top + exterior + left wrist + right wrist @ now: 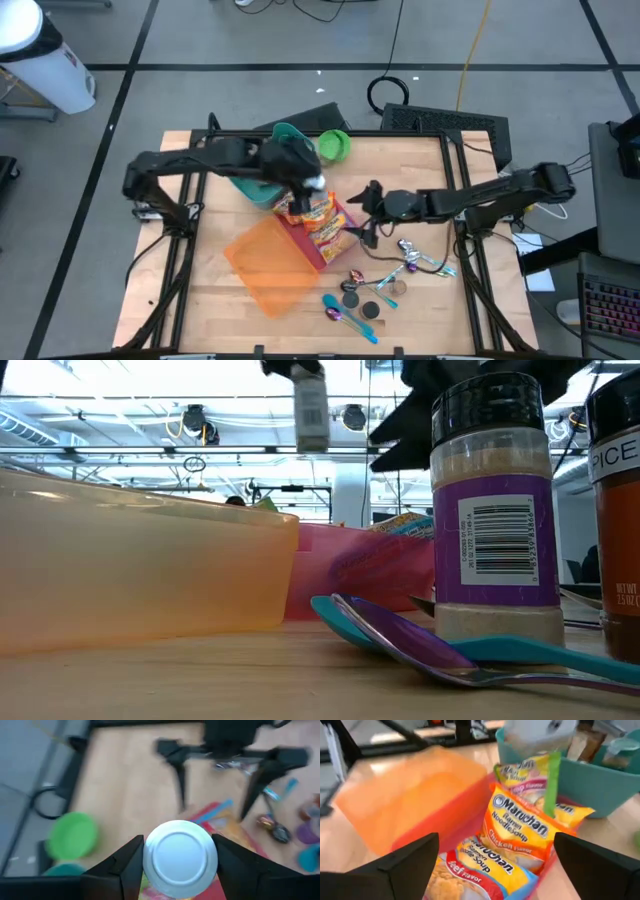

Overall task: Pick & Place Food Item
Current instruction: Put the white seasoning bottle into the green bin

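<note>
silver-lidded can (180,858) sits pinched between the fingers of the left claw (312,186), lifted clear of the wooden surface (200,300) at the middle of the high view, above the ramen packets (512,840) in the red bin (318,238). the right claw (355,215) is spread wide and empty just beside that bin. picking looks done; placing is left, and the target is unclear.

Left gripper (312,186) is hanging over the ramen packs (318,218) in the red bin (335,238). Right gripper (362,215) is sitting wide open at their 3 o'clock, orange bin (270,262) lying at 7, spoons (348,316) at 5.
</note>
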Controlling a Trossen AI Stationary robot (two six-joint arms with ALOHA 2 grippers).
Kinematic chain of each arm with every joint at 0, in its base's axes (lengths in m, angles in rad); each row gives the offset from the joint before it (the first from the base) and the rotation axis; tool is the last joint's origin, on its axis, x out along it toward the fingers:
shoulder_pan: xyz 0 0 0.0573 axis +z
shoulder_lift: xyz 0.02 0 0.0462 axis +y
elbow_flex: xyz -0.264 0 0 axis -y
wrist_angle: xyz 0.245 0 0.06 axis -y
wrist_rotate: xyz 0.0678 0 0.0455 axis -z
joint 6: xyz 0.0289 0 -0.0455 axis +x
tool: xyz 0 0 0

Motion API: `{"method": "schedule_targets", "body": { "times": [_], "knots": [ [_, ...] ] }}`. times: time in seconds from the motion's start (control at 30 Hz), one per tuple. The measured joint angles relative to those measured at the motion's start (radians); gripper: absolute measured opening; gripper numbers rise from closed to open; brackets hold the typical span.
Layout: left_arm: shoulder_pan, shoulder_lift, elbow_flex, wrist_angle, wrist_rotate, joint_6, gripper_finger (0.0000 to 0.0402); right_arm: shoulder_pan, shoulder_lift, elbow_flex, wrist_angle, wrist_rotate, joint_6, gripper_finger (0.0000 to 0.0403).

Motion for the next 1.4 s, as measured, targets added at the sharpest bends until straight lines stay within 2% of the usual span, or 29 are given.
{"method": "schedule_targets", "body": {
  "times": [0.17,0.3,0.5,0.63,0.87,1.4],
  "knots": [
    [0.057,-0.126,-0.059,0.017,-0.109,0.006,0.0206,0.018,-0.139,-0.044,-0.042,0.0,0.021,0.0379],
    [0.171,-0.205,-0.201,0.111,-0.162,-0.002,0.0206,0.029,-0.211,-0.119,0.034,0.001,0.008,0.0377],
    [0.384,-0.226,-0.433,0.311,-0.07,-0.025,0.0206,0.024,-0.258,-0.197,0.157,0.0,0.0,0.0377],
    [0.463,-0.178,-0.537,0.454,0.016,-0.038,0.0206,0.024,-0.262,-0.206,0.172,0.0,-0.001,0.0377],
    [0.49,-0.121,-0.617,0.563,0.02,-0.058,0.0206,0.024,-0.262,-0.206,0.171,0.0,-0.009,0.0377],
    [0.461,0.074,-0.633,0.651,0.019,-0.091,0.0206,0.024,-0.262,-0.206,0.168,0.0,-0.027,0.0377]
  ]
}}
